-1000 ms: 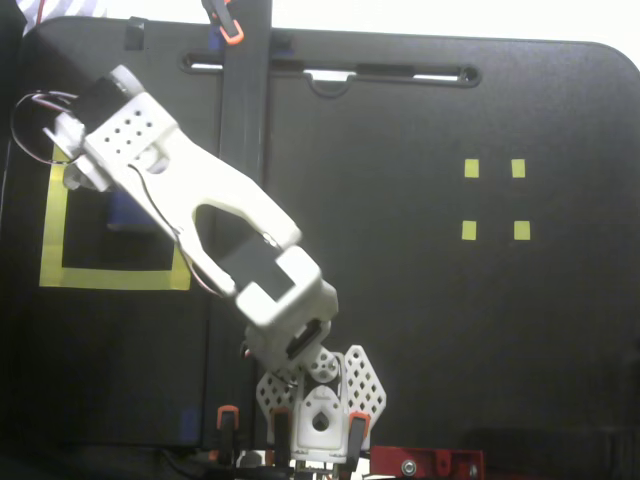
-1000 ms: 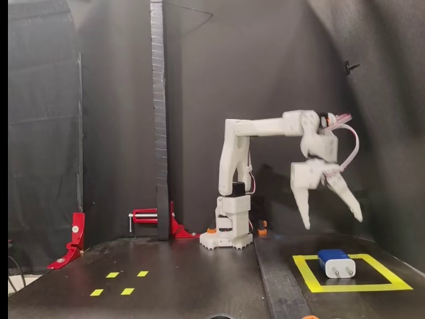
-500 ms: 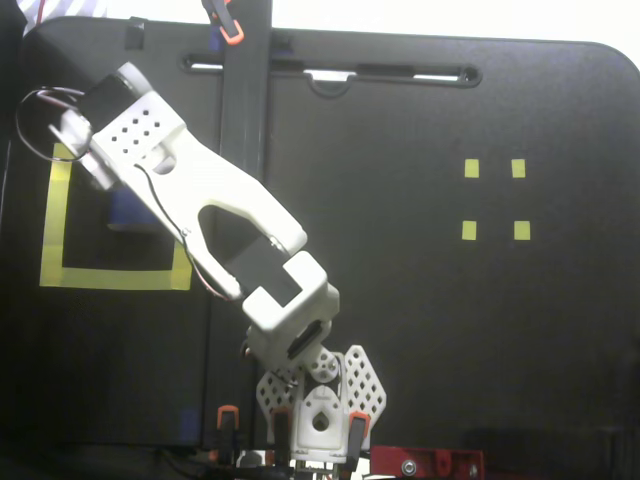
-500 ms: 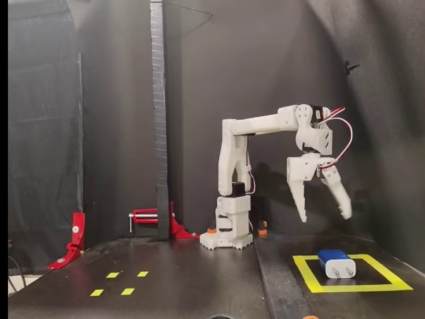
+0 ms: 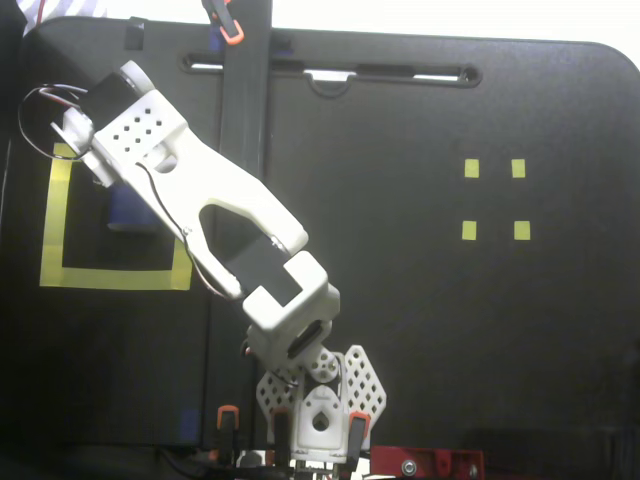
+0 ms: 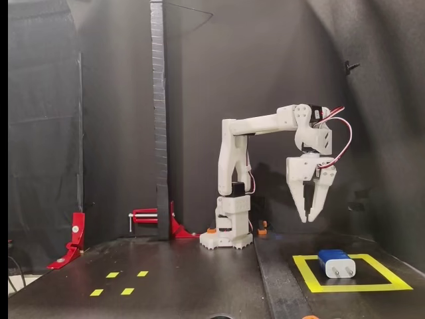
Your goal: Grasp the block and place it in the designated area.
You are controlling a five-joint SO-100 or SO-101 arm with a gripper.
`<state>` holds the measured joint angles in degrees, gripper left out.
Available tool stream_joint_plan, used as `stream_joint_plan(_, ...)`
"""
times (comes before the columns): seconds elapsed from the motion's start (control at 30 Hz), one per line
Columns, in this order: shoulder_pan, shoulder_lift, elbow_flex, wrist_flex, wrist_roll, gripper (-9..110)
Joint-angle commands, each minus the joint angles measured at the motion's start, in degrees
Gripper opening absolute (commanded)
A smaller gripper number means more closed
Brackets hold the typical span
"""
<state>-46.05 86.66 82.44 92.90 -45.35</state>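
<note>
The gripper [image 6: 310,219] hangs empty in the air, its two fingers drawn nearly together with only a narrow gap left at the tips. One second earlier the fingers were splayed wide; half a second earlier they were still well apart. This closing is the main change across the frames.

The block [image 6: 336,263] lies flat on the black surface below the jaws and slightly to their right in the side-on fixed view, well apart from both fingertips. It sits inside the designated area [image 6: 307,272], with its two pale prongs facing the camera. Its position has not changed across the three instants.

In the top-down fixed view, the wrist covers part of the block [image 5: 128,212]; only a blue patch shows at the lower-left edge of the arm, inside the yellow tape outline [image 5: 110,278] (the gripper tips themselves are hidden under the wrist housing here).

The arm has also drawn back a little over the same second: the forearm now slopes slightly upward and the wrist sits closer to the base.

Assessment: the block is already within the taped square and nothing is held, so the placing step appears complete. Shutting empty jaws above the released block suggests a retreat is under way rather than a new grasp.
</note>
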Motion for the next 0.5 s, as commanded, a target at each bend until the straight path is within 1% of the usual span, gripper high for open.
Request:
stream_joint_plan(0.0,0.62,2.9,-0.44,-0.79,0.88,0)
stream_joint_plan(0.1,0.62,2.9,-0.44,-1.58,4.92,0)
stream_joint_plan(0.23,0.7,2.9,-0.35,-3.25,14.5,0)
stream_joint_plan(0.3,0.97,2.81,-0.35,-4.22,21.45,0)
stream_joint_plan(0.4,1.58,2.81,-0.35,-4.92,35.42,0)
stream_joint_plan(0.47,2.02,2.81,-0.35,-4.75,42.89,0)
